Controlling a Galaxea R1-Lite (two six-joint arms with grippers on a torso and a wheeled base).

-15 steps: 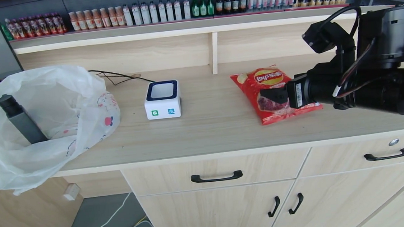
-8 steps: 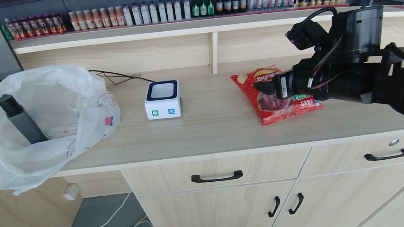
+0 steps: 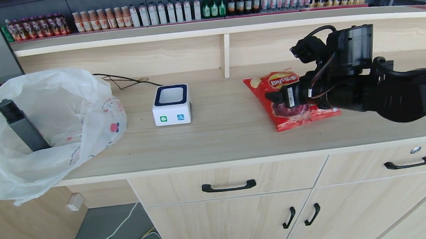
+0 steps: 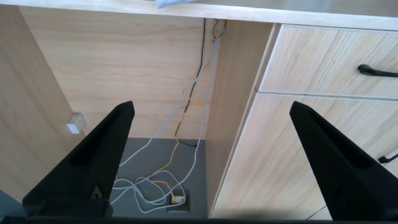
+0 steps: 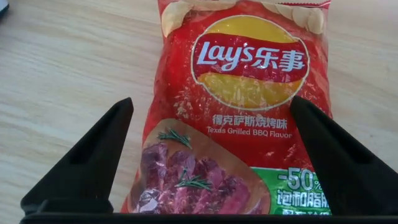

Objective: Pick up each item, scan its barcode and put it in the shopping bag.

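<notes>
While the right gripper (image 3: pixel 274 98) hangs low over the chip bag (image 3: pixel 291 118), its jaws are spread wide and grasp nothing. In the right wrist view the right gripper (image 5: pixel 210 99) has 2 dark fingers (image 5: pixel 81 168) flanking the chip bag (image 5: pixel 239 118), with the bag's red front and yellow logo between them. Whether the fingers touch the bag cannot be told.

The chip bag lies flat on the right part of the wooden counter (image 3: pixel 218 134), face up and angled, with its logo end toward the back wall. The scanner (image 3: pixel 171 104), a white cube with a dark blue top rim, stands near the counter's middle, well apart from the chip bag. A thin dark cord (image 3: pixel 126 80) runs on the counter behind it.

The shopping bag (image 3: pixel 82 107), white translucent plastic with its mouth open, sits at the counter's left end and partly droops over the front edge. 1 grey-black object (image 3: pixel 21 125) leans inside it.

The left gripper (image 4: pixel 211 104) is at about counter level, released and holding nothing. It faces the cabinet (image 4: pixel 124 68) side panel and loose cables (image 4: pixel 155 180) on the floor.

Bottles (image 3: pixel 189 9) line the shelf behind the counter. Drawers (image 3: pixel 229 186) with black handles sit under the counter.
</notes>
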